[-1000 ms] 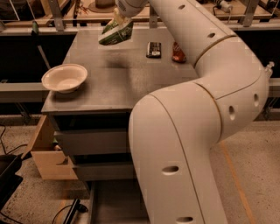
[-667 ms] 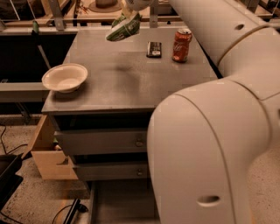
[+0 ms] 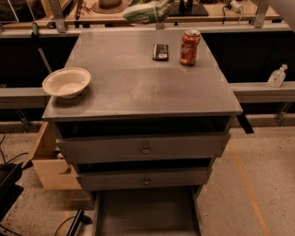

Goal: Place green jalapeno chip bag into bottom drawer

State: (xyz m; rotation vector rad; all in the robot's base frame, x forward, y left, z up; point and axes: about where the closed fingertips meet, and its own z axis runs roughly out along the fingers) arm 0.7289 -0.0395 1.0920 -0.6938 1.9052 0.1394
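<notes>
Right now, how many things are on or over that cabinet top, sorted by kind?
Bowls: 1, the white bowl
Cans: 1, the red soda can
Gadgets: 1, the black gadget
Snack bags: 1, the green jalapeno chip bag, aloft at the back; the gripper is out of view above it
Total: 4

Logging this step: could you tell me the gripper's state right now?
Gripper: out of frame above the top edge; closed, holding the chip bag. The green jalapeno chip bag shows just below.

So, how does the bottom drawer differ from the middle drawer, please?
The bottom drawer is pulled out, its inside showing; the middle drawer is pushed in. The middle drawer's front shows a knob; the bottom drawer's front is out of frame. Both are grey metal. The hand is out of view, above the bag.
</notes>
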